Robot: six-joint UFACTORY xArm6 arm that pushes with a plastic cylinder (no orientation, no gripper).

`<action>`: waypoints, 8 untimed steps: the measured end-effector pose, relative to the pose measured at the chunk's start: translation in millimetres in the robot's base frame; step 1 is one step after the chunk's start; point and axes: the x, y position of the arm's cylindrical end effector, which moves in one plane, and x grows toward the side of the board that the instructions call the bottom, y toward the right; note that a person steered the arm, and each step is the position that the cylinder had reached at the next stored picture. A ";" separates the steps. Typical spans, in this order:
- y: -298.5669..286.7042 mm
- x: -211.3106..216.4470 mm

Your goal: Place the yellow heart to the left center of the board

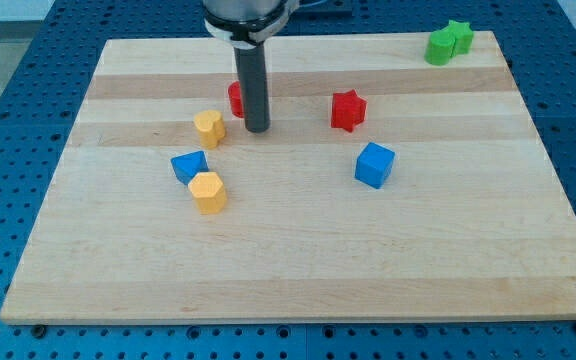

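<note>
The yellow heart lies on the wooden board, left of the middle and toward the view's top. My tip rests on the board just to the right of the heart, a small gap apart. A red block sits right behind the rod, partly hidden by it; its shape cannot be made out.
A blue triangle-like block and a yellow hexagon-like block lie below the heart, touching each other. A red star and a blue cube lie right of the middle. Two green blocks sit at the top right corner.
</note>
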 end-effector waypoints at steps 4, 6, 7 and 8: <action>-69.3 21.6; -108.5 42.9; -115.3 40.3; -116.4 19.7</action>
